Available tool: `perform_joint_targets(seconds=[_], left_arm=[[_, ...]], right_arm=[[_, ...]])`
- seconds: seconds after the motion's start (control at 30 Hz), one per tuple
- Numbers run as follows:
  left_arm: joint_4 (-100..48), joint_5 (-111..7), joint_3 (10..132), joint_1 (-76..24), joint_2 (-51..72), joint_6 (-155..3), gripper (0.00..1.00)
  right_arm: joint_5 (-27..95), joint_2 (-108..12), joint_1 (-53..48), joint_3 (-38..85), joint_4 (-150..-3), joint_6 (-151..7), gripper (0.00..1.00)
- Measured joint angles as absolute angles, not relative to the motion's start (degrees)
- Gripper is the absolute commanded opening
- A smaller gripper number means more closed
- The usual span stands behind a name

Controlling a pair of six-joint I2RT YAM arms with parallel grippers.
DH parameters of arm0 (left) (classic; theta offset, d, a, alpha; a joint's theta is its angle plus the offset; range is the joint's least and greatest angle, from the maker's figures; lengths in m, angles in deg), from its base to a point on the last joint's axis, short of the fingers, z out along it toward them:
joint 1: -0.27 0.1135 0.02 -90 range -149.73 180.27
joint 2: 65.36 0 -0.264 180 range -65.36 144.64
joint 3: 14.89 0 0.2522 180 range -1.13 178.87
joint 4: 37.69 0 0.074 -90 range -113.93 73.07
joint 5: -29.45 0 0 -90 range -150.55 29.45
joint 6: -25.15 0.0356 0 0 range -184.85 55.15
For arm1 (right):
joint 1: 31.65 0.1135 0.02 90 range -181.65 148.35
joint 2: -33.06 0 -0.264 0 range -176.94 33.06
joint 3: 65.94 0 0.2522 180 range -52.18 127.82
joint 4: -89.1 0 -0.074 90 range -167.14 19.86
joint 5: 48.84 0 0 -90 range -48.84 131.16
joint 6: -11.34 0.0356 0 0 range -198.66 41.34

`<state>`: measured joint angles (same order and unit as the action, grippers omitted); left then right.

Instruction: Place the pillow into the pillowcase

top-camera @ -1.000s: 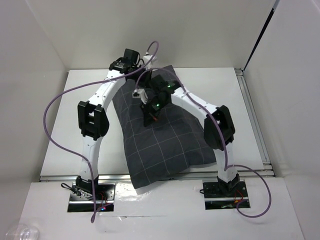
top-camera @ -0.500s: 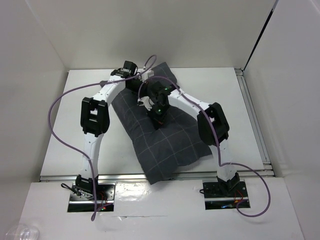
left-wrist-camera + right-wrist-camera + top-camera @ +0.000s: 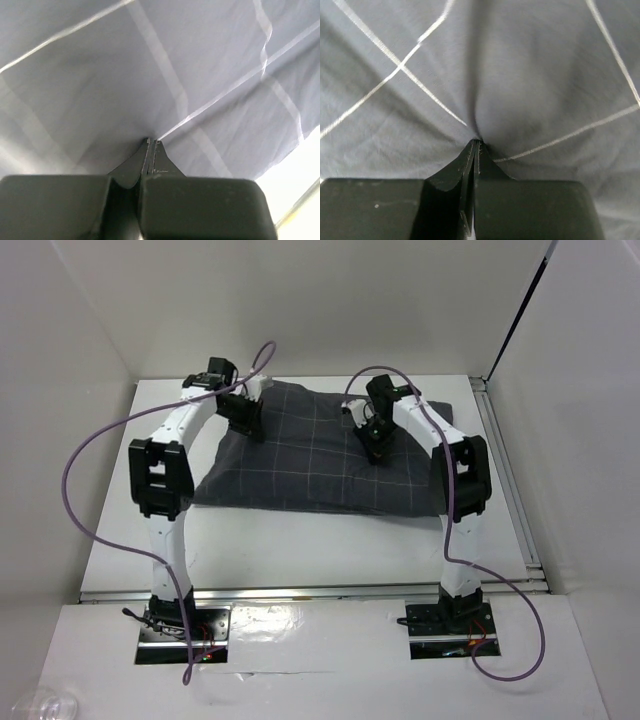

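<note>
On the far half of the table (image 3: 300, 545), the pillowcase (image 3: 310, 455) lay spread wide, puffed, check grid up; the left gripper (image 3: 247, 422) pinched its cloth near the far left corner; the right gripper (image 3: 377, 447) was nipped tight on puckered cloth toward the far right side.

The pillow showed in no view; if it lay inside the pillowcase (image 3: 320, 455), the cloth covered it wholly. In both wrist views the cloth ran past the top edge, and the tips of the left gripper (image 3: 151, 143) and the right gripper (image 3: 476, 143) were sunk into a pinched fold. From above, the wrists hid the fingers. A clear thing (image 3: 40, 705) at the bottom-left corner was cut off, too dim to name.
</note>
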<state>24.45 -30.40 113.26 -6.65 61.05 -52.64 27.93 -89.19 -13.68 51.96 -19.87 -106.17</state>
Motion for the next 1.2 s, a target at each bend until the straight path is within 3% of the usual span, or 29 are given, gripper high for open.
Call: perform_joint_targets(seconds=[0.23,0.3,0.33,0.37,0.4,0.47,0.5,0.57,0.73,1.0,1.2], left_arm=[[26.1,-30.4,104.5,-4.4,50.6,-53.5,0.0],[25.8,-30.2,104.5,-4.5,48.9,-54.5,0.08],[25.6,-30.2,104.5,-4.5,48.0,-55.0,0.21],[25.4,-30.2,104.6,-4.5,47.0,-55.7,0.29],[25.3,-30.3,105.1,-4.6,46.0,-56.4,0.38],[23.9,-30.8,105.8,-4.7,43.6,-58.0,0.54],[23.2,-31.5,106.2,-4.8,42.2,-59.0,0.54],[21.6,-33.1,107.2,-4.8,39.3,-60.8,0.58],[19.1,-35.9,107.9,-4.8,34.5,-62.4,0.57],[13.7,-40.8,95.6,-4.6,26.6,-64.3,0.73],[11.6,-44.0,90.4,-4.6,23.8,-65.5,0.73]], right_arm=[[28.9,-89.2,-14.7,55.8,-18.6,-103.5,0.0],[28.7,-89.2,-14.7,57.9,-19.1,-101.8,0.17],[28.7,-89.1,-14.7,59.0,-19.7,-100.9,0.28],[28.7,-88.7,-14.8,60.0,-20.6,-100.0,0.51],[28.5,-88.1,-14.9,60.7,-21.6,-99.0,0.61],[28.2,-86.2,-15.5,61.7,-23.9,-98.0,0.7],[28.0,-85.0,-15.9,62.0,-25.3,-97.4,0.75],[27.7,-81.5,-17.0,62.6,-28.0,-95.8,0.76],[28.4,-74.9,-21.0,62.5,-33.5,-91.4,0.76],[28.0,-70.9,-32.5,52.4,-40.2,-86.0,0.76],[27.2,-70.0,-35.7,44.9,-41.8,-83.6,0.76]])
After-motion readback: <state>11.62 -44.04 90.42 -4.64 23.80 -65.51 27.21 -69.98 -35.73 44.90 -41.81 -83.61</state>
